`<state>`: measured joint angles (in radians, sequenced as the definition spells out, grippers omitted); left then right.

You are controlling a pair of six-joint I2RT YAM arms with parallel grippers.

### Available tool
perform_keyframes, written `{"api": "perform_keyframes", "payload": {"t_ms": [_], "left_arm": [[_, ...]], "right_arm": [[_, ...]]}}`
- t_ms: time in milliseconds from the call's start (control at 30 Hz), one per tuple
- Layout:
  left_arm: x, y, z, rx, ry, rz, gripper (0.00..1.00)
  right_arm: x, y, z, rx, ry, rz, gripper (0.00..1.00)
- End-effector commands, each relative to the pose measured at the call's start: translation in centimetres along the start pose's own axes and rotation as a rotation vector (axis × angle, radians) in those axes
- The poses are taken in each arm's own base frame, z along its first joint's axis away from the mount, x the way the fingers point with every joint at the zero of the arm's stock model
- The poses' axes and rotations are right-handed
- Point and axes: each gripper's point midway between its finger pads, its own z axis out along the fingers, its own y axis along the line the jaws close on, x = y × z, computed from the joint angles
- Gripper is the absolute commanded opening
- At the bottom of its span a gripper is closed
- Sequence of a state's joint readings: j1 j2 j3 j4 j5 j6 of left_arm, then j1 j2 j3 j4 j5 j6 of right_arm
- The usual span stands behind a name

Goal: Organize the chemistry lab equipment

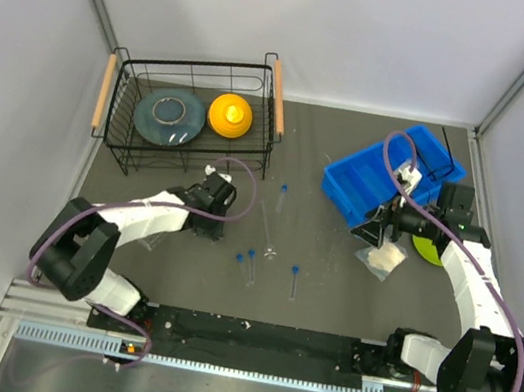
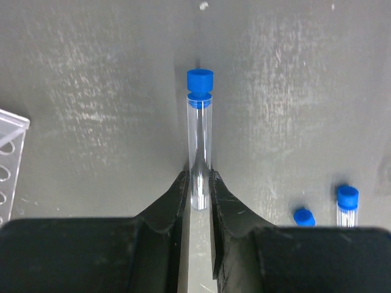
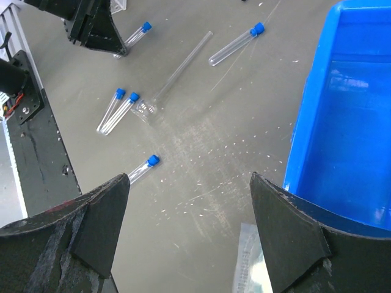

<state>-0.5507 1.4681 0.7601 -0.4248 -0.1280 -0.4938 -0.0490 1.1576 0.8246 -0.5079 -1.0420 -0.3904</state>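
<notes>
The left fingers [image 2: 174, 201] pinch a test tube [image 2: 200, 134] by its closed end, cap pointing ahead, likely to lift it off the counter [image 2: 91, 91]. The right fingers [image 3: 101, 213] are spread, holding nothing.

Left arm [image 1: 142, 216] and right arm [image 1: 477, 290]: white shell links, black joint housings, black bases. A lavender cable [image 1: 254, 187] loops along each. Left gripper [image 2: 198, 183] and right gripper [image 3: 189, 183]: matte black wedge-shaped fingers, their edges scuffed grey and finely scratched.
</notes>
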Motion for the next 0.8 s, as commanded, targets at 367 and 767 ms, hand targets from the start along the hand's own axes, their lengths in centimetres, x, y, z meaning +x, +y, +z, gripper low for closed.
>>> {"api": "perform_keyframes", "payload": {"t_ms": [367,767], "left_arm": [[-4.7,-10.3,-11.9,0.669,-0.401,0.067,0.1],[-8.1,-19.8,-21.0,1.031,-0.538,0.074,0.11]], "right_arm": [[-4.0,5.2,-0.1,-0.167,0.031,-0.087,0.8],[-6.7,9.6,1.1,-0.29,0.036,0.033,0.79]]}}
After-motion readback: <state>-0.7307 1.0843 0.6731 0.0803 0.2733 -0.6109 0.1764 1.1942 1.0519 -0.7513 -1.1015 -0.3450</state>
